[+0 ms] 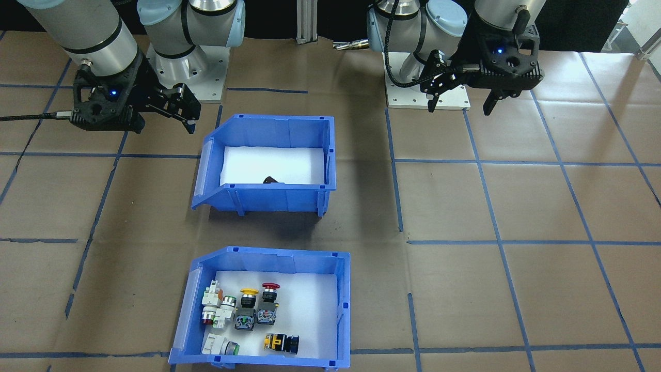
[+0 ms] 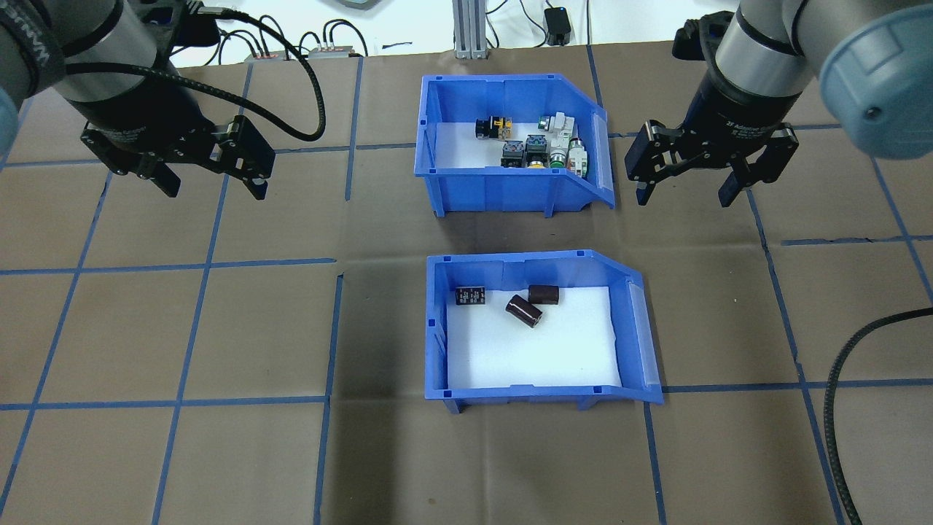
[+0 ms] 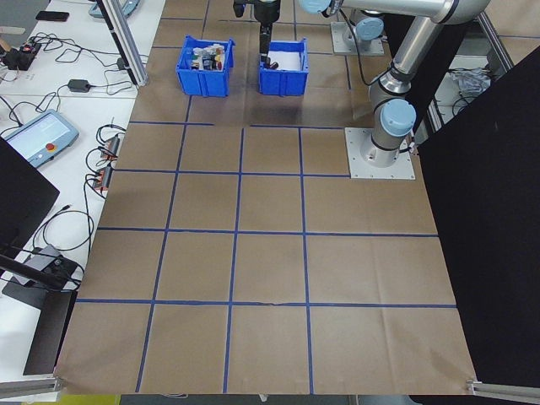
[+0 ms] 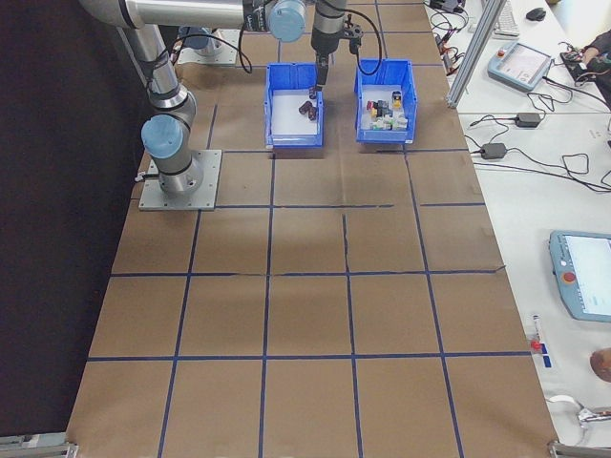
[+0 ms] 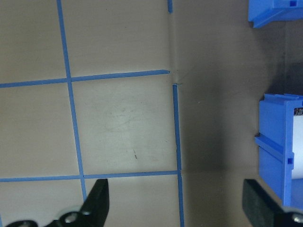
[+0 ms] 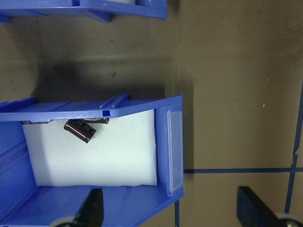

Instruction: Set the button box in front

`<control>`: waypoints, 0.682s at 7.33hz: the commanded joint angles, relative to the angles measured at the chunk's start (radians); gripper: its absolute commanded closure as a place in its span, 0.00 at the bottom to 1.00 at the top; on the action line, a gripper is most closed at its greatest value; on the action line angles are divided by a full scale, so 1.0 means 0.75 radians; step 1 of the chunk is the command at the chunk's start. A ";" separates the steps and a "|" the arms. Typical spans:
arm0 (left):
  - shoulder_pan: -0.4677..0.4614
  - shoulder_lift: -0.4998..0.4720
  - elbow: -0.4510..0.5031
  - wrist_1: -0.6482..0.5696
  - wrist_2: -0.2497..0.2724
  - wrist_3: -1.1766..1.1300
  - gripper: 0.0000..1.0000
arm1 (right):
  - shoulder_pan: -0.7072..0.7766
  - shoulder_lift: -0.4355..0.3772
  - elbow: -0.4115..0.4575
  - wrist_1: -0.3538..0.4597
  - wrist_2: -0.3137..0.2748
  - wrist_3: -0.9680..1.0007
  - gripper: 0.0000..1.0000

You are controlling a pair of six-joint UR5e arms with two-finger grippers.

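Clearly we hold nothing yet: our left gripper (image 2: 208, 175) and right gripper (image 2: 685, 186) both hover with jaws spread wide, empty. We take the capacitor bin (image 2: 539, 328), the blue bin with dark cylinders, as our landmark. The button box (image 2: 510, 146) sits just beyond it, on the side away from our bases, apart from it. Our right gripper hangs beside the capacitor bin's sloped open end, while our left is well off past its closed end. We judge the box stiff, light plastic, somewhat slick; its loose switches (image 2: 536, 146) could slide if tipped. We would pinch a straight side wall and keep it level.
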 commanded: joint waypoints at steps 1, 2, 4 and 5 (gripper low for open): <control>0.000 0.002 0.000 -0.011 0.003 0.002 0.00 | 0.001 0.004 0.007 -0.008 -0.013 -0.004 0.00; 0.000 0.002 -0.002 -0.011 0.003 0.002 0.00 | -0.001 0.004 0.007 -0.019 -0.011 -0.001 0.00; 0.000 0.002 -0.004 -0.011 0.001 0.002 0.00 | -0.001 0.004 0.003 -0.017 -0.068 0.001 0.00; 0.000 -0.002 -0.004 -0.011 0.003 0.002 0.00 | 0.001 0.004 -0.001 -0.017 -0.074 -0.001 0.00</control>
